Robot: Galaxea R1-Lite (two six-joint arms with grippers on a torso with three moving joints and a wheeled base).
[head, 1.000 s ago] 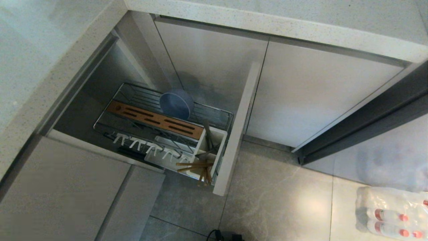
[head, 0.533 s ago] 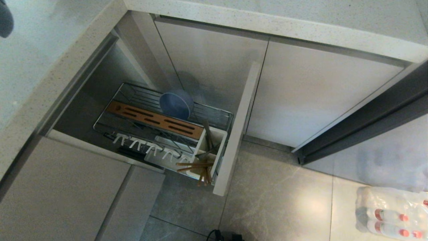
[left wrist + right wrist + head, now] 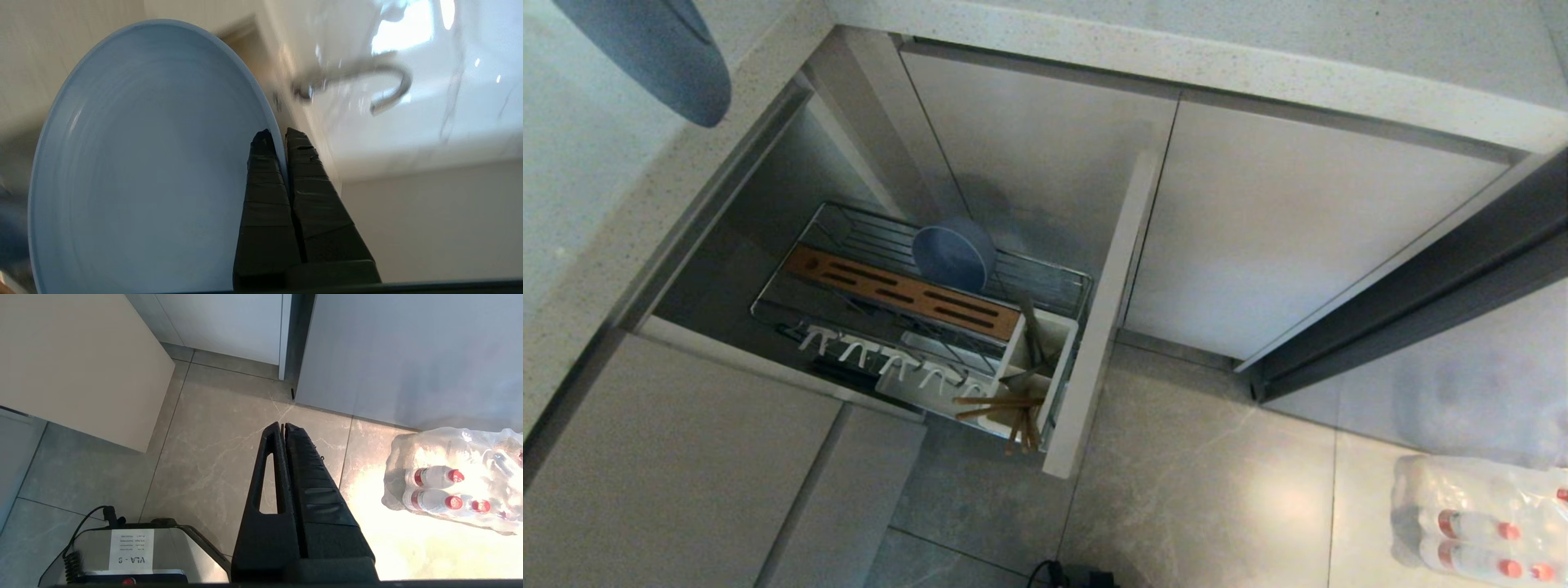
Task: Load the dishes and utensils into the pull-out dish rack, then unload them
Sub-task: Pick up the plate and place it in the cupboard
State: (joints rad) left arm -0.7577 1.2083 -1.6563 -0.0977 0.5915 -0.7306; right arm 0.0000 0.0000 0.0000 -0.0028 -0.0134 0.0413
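Light-blue plate [image 3: 135, 163], pinched at its rim by the clenched left claw [image 3: 280, 136], hangs above the countertop [image 3: 596, 188]: loading step, next calling for lowering it edgewise between the pull-out dish rack's [image 3: 792, 269] white prongs [image 3: 890, 359].

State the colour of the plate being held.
Light blue plate; the left wrist view shows it best.

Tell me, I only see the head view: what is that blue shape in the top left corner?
Observer: A light-blue plate, pinched at its rim by the left tool.
Operator: And the other arm?
Observer: The right tool hangs shut and empty over the floor tiles.
Operator: Anything near it?
Observer: A wrapped pack of bottles, lying on the tiles off to one side.
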